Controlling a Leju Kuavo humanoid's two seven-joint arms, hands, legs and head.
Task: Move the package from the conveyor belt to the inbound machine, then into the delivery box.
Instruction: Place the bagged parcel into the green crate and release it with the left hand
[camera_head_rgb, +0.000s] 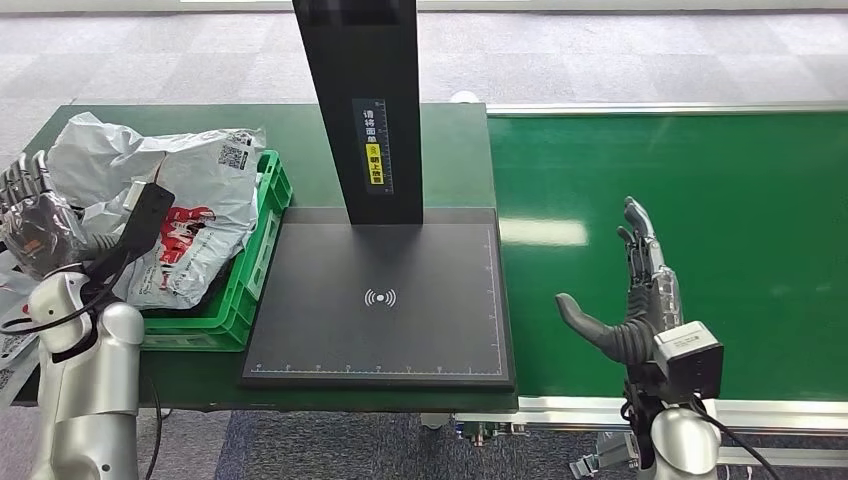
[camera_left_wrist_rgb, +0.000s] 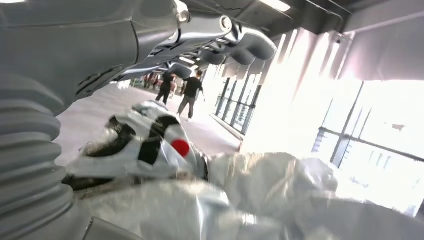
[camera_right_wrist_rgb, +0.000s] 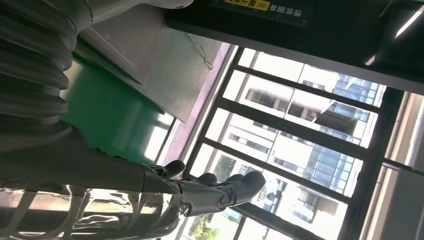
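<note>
At the far left of the head view we find the left hand (camera_head_rgb: 35, 215) raised beside the green delivery box (camera_head_rgb: 262, 240), and whether its fingers are closed on anything we cannot tell: they lie right against crumpled plastic there, and the left wrist view brings only silver-grey wrapping close under the hand. The package (camera_head_rgb: 165, 205), a wrinkled silver-grey mailer, lies heaped in the delivery box at the left of the frame, so we judge the last step to be at or near its end (a drop-off, if the hand is indeed letting go). On the mailer we can see a square printed code near its upper edge and red lettering lower down, too creased for us to read. Moving to the middle, the inbound machine (camera_head_rgb: 380, 300) is a black flat plate on the tabletop with a white wireless mark at its centre and ruler ticks along its edges; its black post (camera_head_rgb: 360, 100) carries a strip of Chinese characters above a yellow tag, too small for us to read. To the right, the green conveyor belt (camera_head_rgb: 700, 200) shows bare green surface, and the right hand (camera_head_rgb: 630, 300) hovers over it released, fingers straight and thumb spread. The next move, we judge, calls for drawing the left hand clear of the box.
</note>
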